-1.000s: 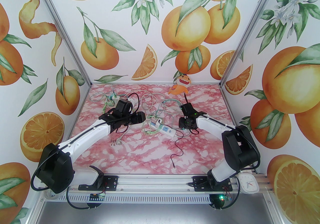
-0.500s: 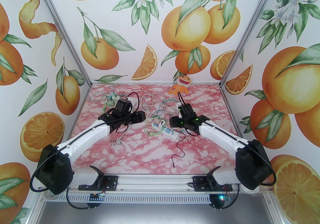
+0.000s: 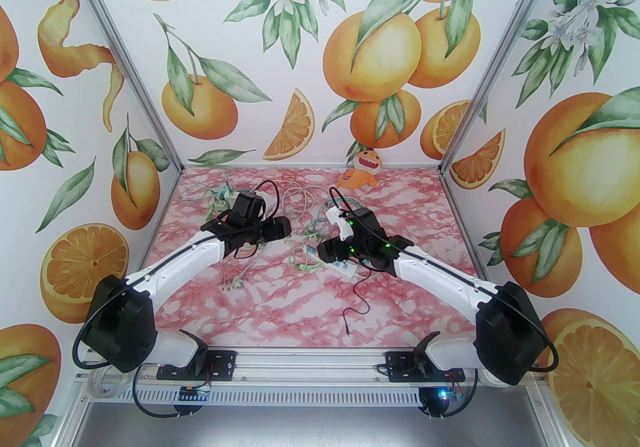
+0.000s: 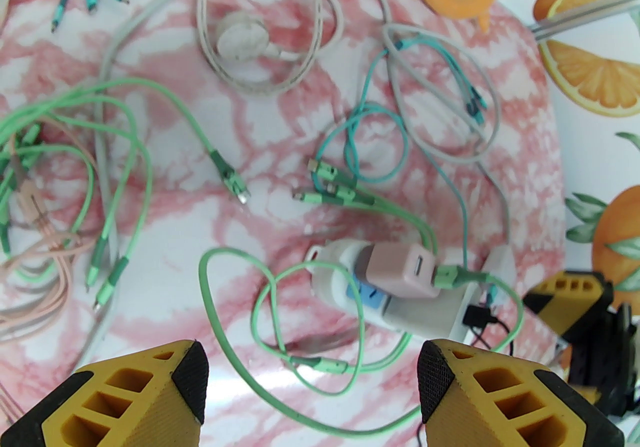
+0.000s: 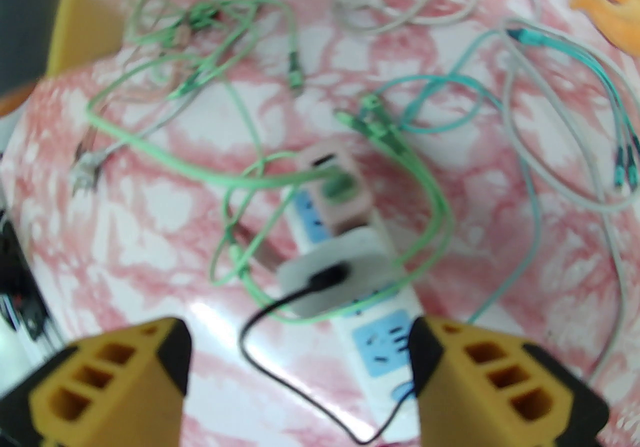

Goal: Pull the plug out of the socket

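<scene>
Left pincer [image 4: 312, 375]: fingers apart, nothing between them; it hangs above the table.
Right pincer [image 5: 300, 365]: fingers apart, clamped on nothing.
Power strip [image 5: 382, 350]: white with blue socket faces. It lies flat, running from between the right pincer's fingertips away from it. From the left pincer it lies ahead, toward that pincer's right-hand finger.
White plug [image 5: 335, 265]: seated in the strip, straight ahead of the right pincer's gap, with a black lead [image 5: 280, 375] running out of it back toward the pincer.
Pink plug [image 5: 335, 185]: seated in the strip just beyond the white plug, with a green connector in its face.
Green cable [image 4: 225, 285]: loops on the table ahead of the left pincer's gap and runs to the pink plug.
White cord [image 4: 260, 35]: coiled far ahead of the left pincer.
Table [image 3: 280, 305]: pink-and-white marble pattern, littered with loose cables ahead of both pincers.
Walls [image 3: 300, 35]: white, printed with oranges, leaves and blossom on three sides.
Frame posts [image 3: 125, 70]: bare aluminium, at the rear corners.
Orange toy [image 3: 362, 167]: at the far edge of the table against the back wall, well beyond both pincers.
</scene>
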Robot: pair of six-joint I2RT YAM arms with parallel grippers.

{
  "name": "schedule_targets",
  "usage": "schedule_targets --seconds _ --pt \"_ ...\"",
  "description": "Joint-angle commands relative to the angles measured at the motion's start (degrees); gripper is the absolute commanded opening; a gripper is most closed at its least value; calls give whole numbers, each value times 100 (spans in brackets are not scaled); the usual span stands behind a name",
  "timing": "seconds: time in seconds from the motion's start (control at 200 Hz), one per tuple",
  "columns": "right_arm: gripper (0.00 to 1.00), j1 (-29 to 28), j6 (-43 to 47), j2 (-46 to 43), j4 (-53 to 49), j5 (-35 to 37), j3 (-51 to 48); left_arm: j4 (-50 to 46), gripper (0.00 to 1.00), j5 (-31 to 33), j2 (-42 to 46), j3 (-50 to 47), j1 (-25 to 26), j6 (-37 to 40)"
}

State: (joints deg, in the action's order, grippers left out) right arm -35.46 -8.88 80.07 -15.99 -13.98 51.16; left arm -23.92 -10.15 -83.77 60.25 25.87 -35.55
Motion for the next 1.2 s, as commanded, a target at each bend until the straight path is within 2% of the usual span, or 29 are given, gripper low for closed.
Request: schedule_targets --seconds 0.0,0.21,0.39,0.626,0.851,1.036,1.196 --pt "80 -134 362 205 -6 3 243 -193 74 -143 -92 346 -143 182" --pt "80 -142 562 668 -77 229 393 -398 74 -468 -328 756 -405 563" --pt "77 -138 724 1003 -15 313 511 -626 74 -757 -804 1258 -425 955" --pt "73 -138 936 1384 61 562 639 -557 74 -1365 -1480 1663 -407 1031" --pt "74 -93 903 1224 -5 729 676 -649 73 -1419 -1775 1930 -390 1080" --pt "75 128 868 931 103 474 597 -693 73 -1410 -1839 2007 -387 1087" --pt "74 142 976 1271 -29 -111 807 -710 73 -1493 -1957 2098 -385 1028"
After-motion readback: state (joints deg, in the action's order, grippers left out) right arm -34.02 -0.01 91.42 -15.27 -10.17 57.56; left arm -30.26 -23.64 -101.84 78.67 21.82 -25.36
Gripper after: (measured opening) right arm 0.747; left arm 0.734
